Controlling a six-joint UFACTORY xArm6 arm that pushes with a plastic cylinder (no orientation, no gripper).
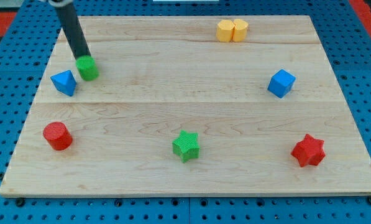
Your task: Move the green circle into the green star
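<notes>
The green circle (87,68) is a small green cylinder at the view's upper left of the wooden board. The green star (186,146) lies near the bottom middle, far to the right and below the circle. My dark rod comes down from the top left, and my tip (82,57) sits at the top left edge of the green circle, touching or almost touching it.
A blue triangular block (64,82) lies just left of the green circle. A red cylinder (58,135) is at lower left, a red star (308,150) at lower right, a blue cube (281,83) at right, and two yellow blocks (232,30) at the top. The board's edge (191,194) runs along the bottom.
</notes>
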